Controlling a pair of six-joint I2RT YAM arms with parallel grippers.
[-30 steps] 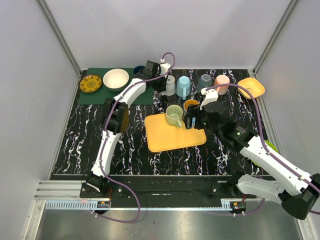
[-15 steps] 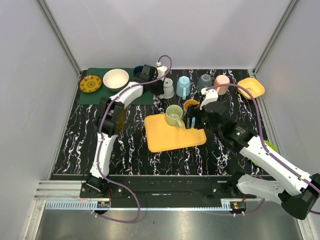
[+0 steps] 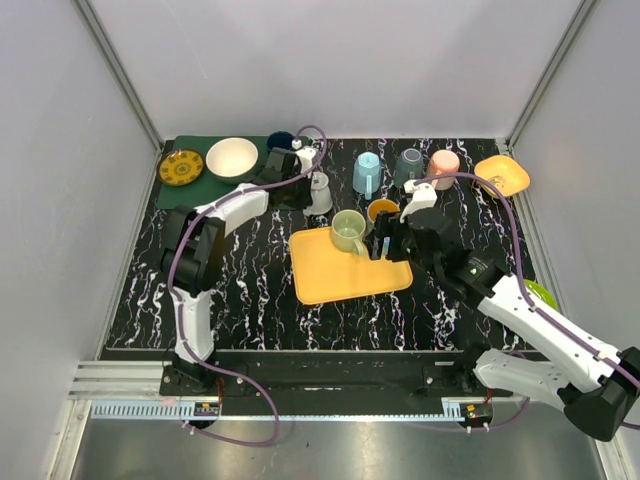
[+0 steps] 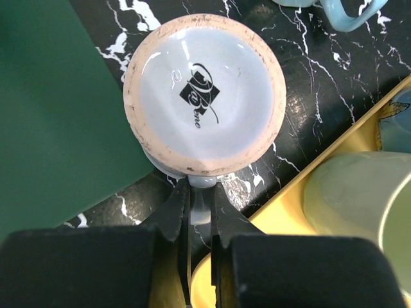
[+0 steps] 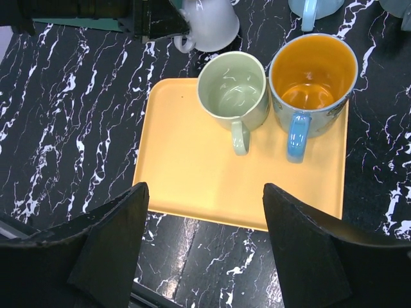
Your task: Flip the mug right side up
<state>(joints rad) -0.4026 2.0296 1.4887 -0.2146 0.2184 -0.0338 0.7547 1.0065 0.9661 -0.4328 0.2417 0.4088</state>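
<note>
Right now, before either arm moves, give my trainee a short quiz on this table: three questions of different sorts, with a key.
1. True or false: the pale mug is right side up.
2. The left gripper is shut on which part of it? A rim; B handle; C base.
3. How many mugs stand on the yellow tray?
Key: 1 false; 2 B; 3 two, the green mug and the orange-lined mug.
</note>
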